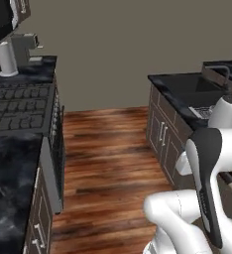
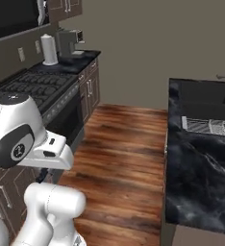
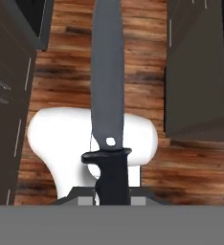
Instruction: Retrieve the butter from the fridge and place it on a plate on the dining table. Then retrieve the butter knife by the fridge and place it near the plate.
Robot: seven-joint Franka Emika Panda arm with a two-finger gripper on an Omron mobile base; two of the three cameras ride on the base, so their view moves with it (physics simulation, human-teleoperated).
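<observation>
In the hand view the butter knife (image 3: 108,95) runs up the middle, its long grey blade pointing away from the hand and its black handle (image 3: 113,177) at the bottom. My gripper (image 3: 113,195) is shut on that handle; the fingertips show on either side of it. The knife hangs over the wooden floor (image 3: 142,62), between dark cabinets. The butter, fridge, plate and dining table are out of view.
A wood-floor aisle (image 1: 108,163) runs between a stove (image 1: 19,106) with black counter on the left and a black marble counter (image 2: 201,158) with a sink (image 1: 197,84) on the right. A paper towel roll (image 2: 49,50) and a coffee machine (image 2: 69,42) stand at the far left.
</observation>
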